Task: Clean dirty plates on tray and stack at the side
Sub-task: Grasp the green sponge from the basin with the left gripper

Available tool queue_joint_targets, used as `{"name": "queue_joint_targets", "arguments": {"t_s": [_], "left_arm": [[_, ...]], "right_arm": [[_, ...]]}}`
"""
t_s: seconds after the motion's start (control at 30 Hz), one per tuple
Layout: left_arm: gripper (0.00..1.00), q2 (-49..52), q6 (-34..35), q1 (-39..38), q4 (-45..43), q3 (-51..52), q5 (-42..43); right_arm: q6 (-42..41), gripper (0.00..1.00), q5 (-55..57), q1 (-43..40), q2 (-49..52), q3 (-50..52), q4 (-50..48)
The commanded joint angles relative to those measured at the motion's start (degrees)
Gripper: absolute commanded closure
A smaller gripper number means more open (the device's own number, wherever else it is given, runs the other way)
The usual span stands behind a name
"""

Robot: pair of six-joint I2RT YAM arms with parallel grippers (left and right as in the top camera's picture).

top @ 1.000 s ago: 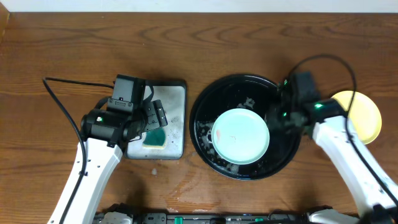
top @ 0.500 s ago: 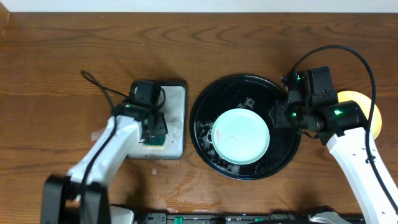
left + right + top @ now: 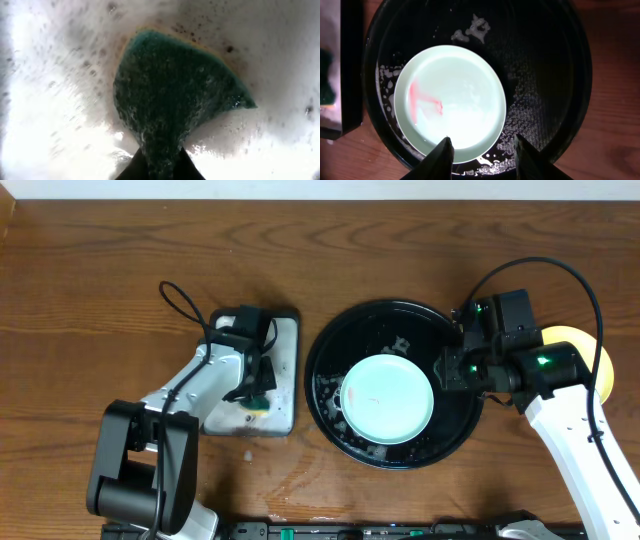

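A pale mint plate (image 3: 387, 398) with a red smear (image 3: 417, 97) lies in the round black tray (image 3: 400, 320). A yellow plate (image 3: 592, 370) sits on the table to the tray's right, partly hidden by my right arm. My right gripper (image 3: 447, 367) hovers open over the tray. In the right wrist view, one finger is over the mint plate's (image 3: 455, 95) near rim and the other over wet black tray (image 3: 545, 65). My left gripper (image 3: 160, 154) is shut on a green sponge (image 3: 175, 90) in foamy water.
The sponge (image 3: 256, 402) lies in a grey rectangular tray (image 3: 282, 345) left of the black tray. Soap foam dots the black tray around the plate. A cable loops above the left arm.
My left gripper has dropped into the grey tray and closed on the sponge. My right arm has shifted slightly right and stays open over the black tray.
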State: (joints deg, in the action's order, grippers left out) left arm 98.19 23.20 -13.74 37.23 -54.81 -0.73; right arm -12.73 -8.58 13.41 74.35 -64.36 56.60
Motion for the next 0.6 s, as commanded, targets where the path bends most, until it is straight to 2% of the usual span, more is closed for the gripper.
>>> {"name": "queue_joint_targets", "arguments": {"t_s": [0.0, 0.07, 0.13, 0.3, 0.47, 0.57], "left_arm": [[0.59, -2.67, -0.7, 0.81, 3.87, -1.86, -2.69], [0.47, -5.55, -0.68, 0.81, 5.42, -2.67, -2.64], [0.43, -8.96, -0.68, 0.81, 6.16, -2.64, -0.44], [0.42, -8.92, -0.7, 0.76, 5.03, -0.81, 0.09], [0.43, -5.14, -0.7, 0.76, -0.7, 4.85, 0.07], [0.49, -1.75, -0.68, 0.81, -4.52, 7.74, 0.07]], "right_arm": [[0.79, 0.62, 0.46, -0.09, 0.02, 0.13, -0.02], [0.79, 0.62, 1.68, -0.09, 0.02, 0.15, 0.04], [0.79, 0.62, 2.14, -0.09, 0.02, 0.42, 0.35], [0.52, 0.6, 2.19, -0.09, 0.52, 0.63, 1.09], [-0.5, 0.59, 2.29, -0.09, 0.94, 2.82, 0.98], [-0.52, 0.59, 2.21, -0.09, 0.98, 5.49, -0.7]]}}
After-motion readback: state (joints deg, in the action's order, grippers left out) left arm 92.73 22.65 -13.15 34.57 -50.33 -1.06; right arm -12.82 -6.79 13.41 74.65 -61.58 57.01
